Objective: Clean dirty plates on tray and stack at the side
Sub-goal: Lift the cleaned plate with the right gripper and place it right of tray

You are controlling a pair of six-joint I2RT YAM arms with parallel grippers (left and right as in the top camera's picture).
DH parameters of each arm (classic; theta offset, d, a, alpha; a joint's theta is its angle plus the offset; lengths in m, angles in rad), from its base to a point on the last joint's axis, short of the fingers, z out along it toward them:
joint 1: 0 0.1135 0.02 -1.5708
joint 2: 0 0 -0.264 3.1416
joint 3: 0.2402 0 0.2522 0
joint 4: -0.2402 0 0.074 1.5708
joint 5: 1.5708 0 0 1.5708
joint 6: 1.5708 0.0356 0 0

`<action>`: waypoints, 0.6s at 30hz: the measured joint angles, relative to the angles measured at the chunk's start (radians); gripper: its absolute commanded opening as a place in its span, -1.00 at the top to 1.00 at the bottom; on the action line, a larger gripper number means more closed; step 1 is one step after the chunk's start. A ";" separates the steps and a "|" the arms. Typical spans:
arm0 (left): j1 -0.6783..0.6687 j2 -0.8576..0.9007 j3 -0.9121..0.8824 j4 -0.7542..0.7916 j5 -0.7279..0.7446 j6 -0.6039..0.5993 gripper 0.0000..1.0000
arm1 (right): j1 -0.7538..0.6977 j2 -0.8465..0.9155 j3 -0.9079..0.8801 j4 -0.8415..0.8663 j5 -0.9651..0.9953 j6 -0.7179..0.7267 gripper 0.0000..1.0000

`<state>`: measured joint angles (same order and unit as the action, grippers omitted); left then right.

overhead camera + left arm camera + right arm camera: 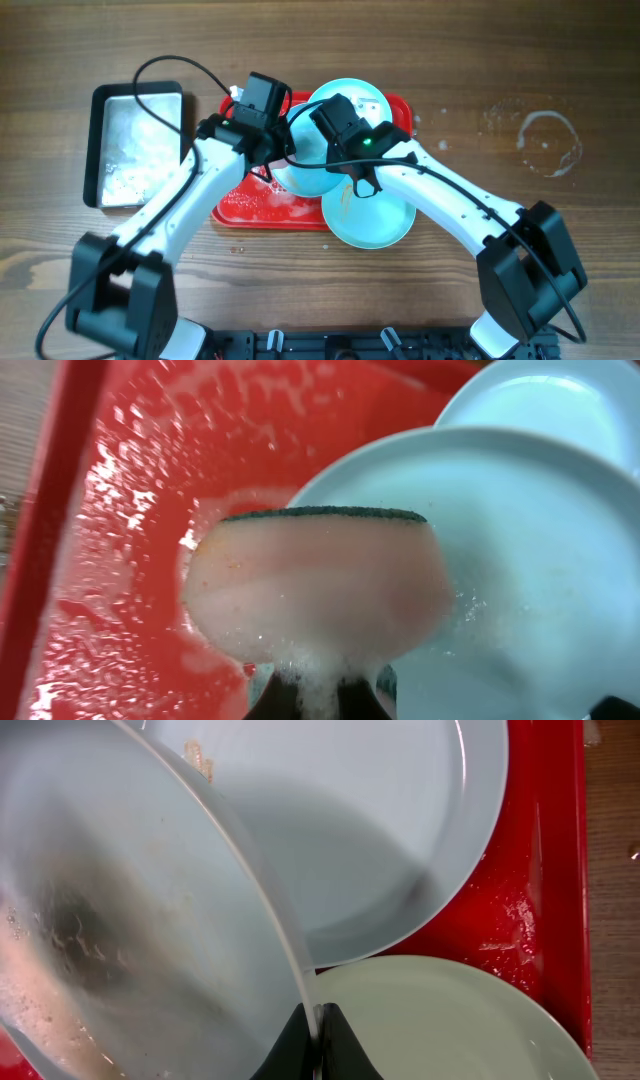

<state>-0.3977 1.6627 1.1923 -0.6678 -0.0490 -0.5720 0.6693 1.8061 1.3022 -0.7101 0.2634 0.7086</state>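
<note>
While right gripper jaws pinch the rim of a tilted plate above the tray, left gripper jaws clamp a soapy sponge against it.

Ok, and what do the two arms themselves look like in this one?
The left arm and right arm have smooth white links, bulky black joint housings and black bases. A thin black cable loops off the left wrist; a green light glows on the right wrist's black module. The left end effector and right end effector are black with slim fingers.
</note>
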 measured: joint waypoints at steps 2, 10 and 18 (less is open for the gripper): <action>0.000 0.050 0.000 0.010 0.018 -0.002 0.92 | 0.004 0.000 0.000 0.000 0.000 0.000 0.92; 0.090 0.080 0.000 -0.056 -0.017 -0.010 0.92 | -0.031 -0.059 0.045 -0.032 0.005 -0.036 0.91; 0.277 0.080 0.000 -0.047 0.269 0.101 0.92 | 0.004 -0.167 0.056 0.076 0.468 -0.472 0.92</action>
<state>-0.1207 1.7428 1.1919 -0.7151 0.2195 -0.4713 0.6731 1.6394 1.3586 -0.6346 0.7311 0.2371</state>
